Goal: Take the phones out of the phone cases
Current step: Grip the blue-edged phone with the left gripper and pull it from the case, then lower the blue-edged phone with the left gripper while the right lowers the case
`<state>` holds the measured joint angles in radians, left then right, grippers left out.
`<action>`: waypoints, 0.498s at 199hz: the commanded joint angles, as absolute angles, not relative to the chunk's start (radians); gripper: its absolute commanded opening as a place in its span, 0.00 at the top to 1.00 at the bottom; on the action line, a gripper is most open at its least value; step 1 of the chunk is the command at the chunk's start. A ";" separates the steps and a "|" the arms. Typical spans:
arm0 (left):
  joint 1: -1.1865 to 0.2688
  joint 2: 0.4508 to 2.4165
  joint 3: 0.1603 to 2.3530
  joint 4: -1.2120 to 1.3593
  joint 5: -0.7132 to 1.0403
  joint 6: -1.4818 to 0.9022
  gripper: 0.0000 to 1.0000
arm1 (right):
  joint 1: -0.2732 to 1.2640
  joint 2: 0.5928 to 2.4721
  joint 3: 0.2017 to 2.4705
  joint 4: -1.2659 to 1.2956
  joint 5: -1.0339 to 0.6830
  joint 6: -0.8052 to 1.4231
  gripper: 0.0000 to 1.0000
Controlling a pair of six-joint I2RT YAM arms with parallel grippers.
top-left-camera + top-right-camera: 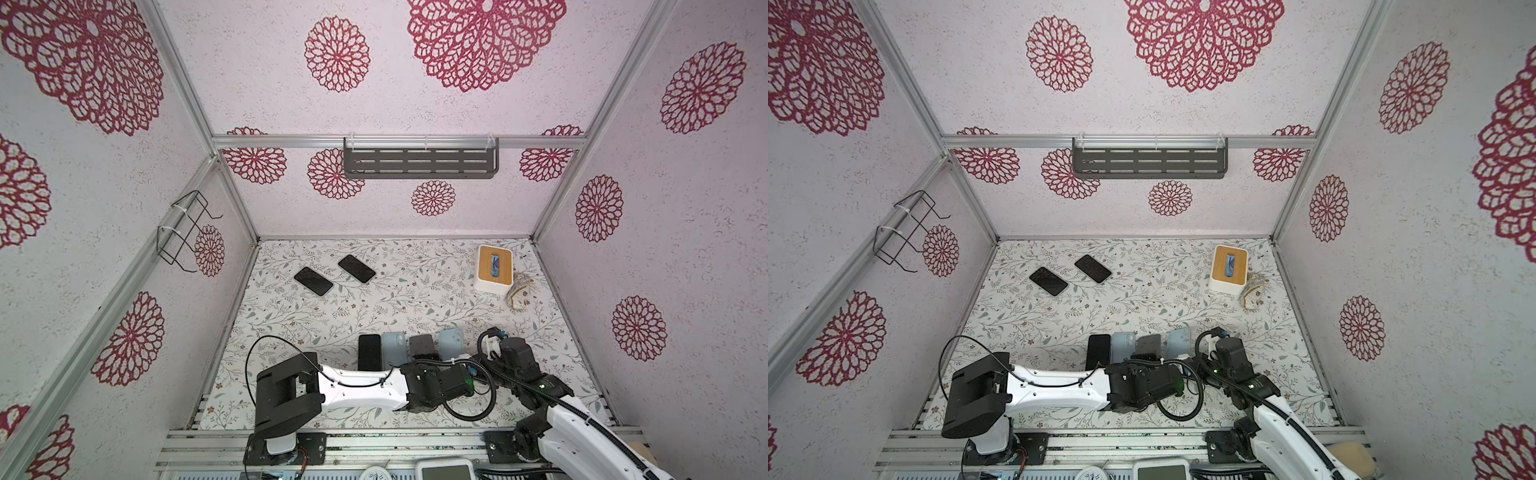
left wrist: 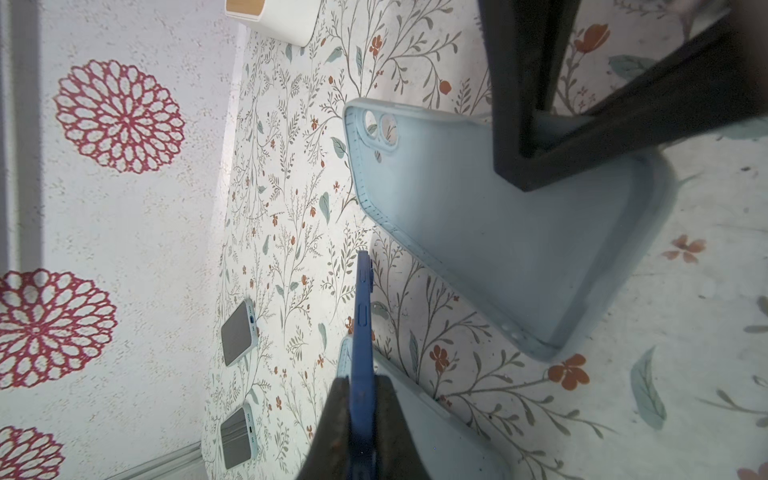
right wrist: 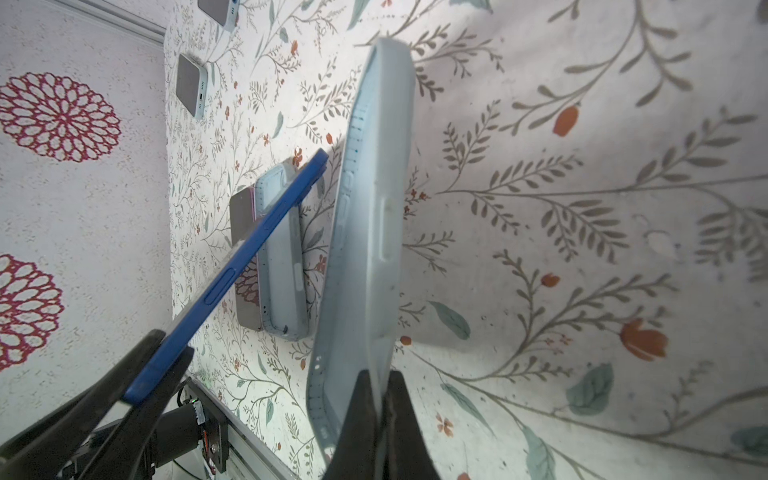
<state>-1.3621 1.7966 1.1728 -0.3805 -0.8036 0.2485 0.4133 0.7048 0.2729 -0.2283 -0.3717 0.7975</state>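
Left gripper [image 2: 362,388]: jaws closed tight on the blue phone [image 2: 363,316], clamping its near end across front and back. From the left wrist camera the phone shows edge-on, side buttons visible.

Right gripper [image 3: 379,382]: jaws pinched together on the rim of the pale blue case [image 3: 370,208], at its near end. The inside of the case is bare, and the table pattern shows through the camera cut-outs [image 2: 380,129].

Phone position: fully out of the case. In both top views the phone [image 1: 422,345] [image 1: 1148,344] sits near the middle of the table's near edge, and the case [image 1: 451,338] [image 1: 1178,338] is just to its right. In the right wrist view the phone's far corner [image 3: 320,160] comes close to the case rim, with a gap between them. Both items are tilted. Cannot tell whether either touches the table [image 1: 415,299].

Other items:
- A spare case [image 1: 394,343] lies flat just left of the held phone.
- A black phone [image 1: 369,351] lies against the spare case's left side.
- Two dark phones [image 1: 313,281] [image 1: 356,269] lie screen-up at the far left, well apart from the grippers.
- A tissue box [image 1: 493,268] with a wooden lid stands at the far right.
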 commanded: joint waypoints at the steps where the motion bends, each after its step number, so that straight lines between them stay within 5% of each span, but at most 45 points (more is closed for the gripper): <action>1: -1.354 1.832 1.214 -0.366 -0.847 0.266 1.00 | 0.397 0.719 0.305 -0.224 -0.417 0.749 1.00; 99: -1.356 1.909 1.231 -0.389 -0.878 0.279 0.96 | 0.373 0.771 0.286 -0.167 -0.456 0.742 1.00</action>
